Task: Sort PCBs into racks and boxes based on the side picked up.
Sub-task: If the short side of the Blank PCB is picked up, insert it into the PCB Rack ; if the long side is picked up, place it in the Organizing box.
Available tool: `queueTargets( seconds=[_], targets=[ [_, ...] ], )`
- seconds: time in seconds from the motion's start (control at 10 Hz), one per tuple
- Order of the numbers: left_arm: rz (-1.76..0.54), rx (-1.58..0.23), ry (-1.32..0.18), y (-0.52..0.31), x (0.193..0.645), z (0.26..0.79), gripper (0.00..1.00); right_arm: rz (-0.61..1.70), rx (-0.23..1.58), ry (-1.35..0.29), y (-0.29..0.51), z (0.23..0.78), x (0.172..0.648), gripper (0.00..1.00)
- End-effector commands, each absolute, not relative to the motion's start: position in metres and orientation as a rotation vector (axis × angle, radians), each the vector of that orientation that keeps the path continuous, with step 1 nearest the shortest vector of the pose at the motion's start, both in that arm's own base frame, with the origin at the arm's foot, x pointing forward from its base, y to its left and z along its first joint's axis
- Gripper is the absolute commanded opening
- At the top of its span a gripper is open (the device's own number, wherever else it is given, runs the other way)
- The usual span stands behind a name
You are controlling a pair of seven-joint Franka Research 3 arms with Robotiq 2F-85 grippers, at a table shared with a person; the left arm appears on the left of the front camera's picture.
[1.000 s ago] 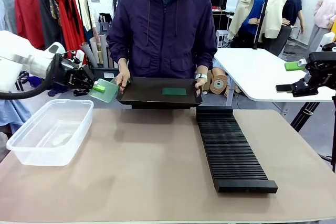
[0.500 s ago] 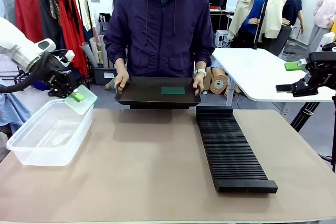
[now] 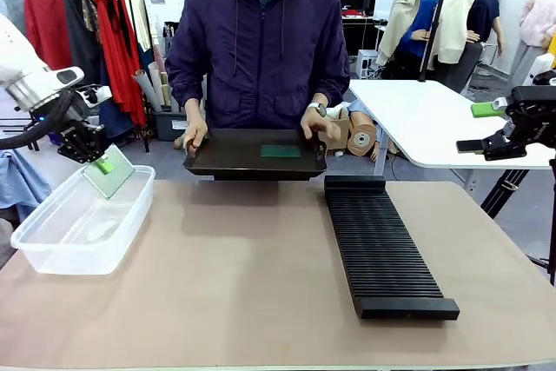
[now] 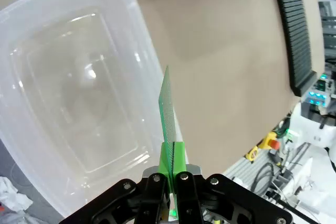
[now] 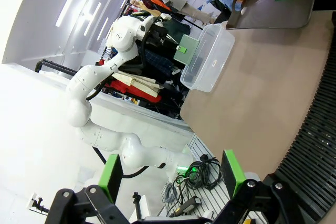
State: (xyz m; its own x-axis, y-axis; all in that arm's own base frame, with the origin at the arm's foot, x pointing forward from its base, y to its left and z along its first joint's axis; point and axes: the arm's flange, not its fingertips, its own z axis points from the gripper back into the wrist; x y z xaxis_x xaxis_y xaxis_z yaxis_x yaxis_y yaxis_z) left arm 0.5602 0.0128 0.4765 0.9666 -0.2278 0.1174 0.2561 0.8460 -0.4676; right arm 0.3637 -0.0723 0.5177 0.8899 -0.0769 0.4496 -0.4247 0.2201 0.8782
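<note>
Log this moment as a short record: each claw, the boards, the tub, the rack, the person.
Left claw: shut on a thin pale green circuit board, tilted over the tub's far rim
Right claw: open, holding nothing, off the table's right side
Clear plastic tub: on the table's left
Long black slotted rack: on the table, right of centre
Person: holds a wide black tray carrying one darker green circuit board

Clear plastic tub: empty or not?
Empty: the clear plastic tub has a bare floor; left hand holds the thin green circuit board above its rim.
</note>
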Motion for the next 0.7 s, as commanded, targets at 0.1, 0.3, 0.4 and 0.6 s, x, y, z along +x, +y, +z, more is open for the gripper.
queueTargets(
  seconds=[0.1, 0.3, 0.4, 0.6],
  targets=[
    [-0.209, -0.455, -0.077, 0.015, 0.555, 0.453, 0.00, 0.262, 1.342, -0.453, -0.073, 0.520, 0.363, 1.00],
    [-0.202, -0.414, -0.091, 0.020, 0.558, 0.432, 0.00, 0.262, 1.342, -0.453, -0.073, 0.520, 0.363, 1.00],
    [-0.202, -0.417, -0.093, 0.021, 0.559, 0.421, 0.00, 0.262, 1.342, -0.453, -0.073, 0.520, 0.363, 1.00],
    [-0.211, -0.429, -0.098, 0.022, 0.559, 0.402, 0.00, 0.262, 1.342, -0.453, -0.073, 0.520, 0.363, 1.00]
  ],
)
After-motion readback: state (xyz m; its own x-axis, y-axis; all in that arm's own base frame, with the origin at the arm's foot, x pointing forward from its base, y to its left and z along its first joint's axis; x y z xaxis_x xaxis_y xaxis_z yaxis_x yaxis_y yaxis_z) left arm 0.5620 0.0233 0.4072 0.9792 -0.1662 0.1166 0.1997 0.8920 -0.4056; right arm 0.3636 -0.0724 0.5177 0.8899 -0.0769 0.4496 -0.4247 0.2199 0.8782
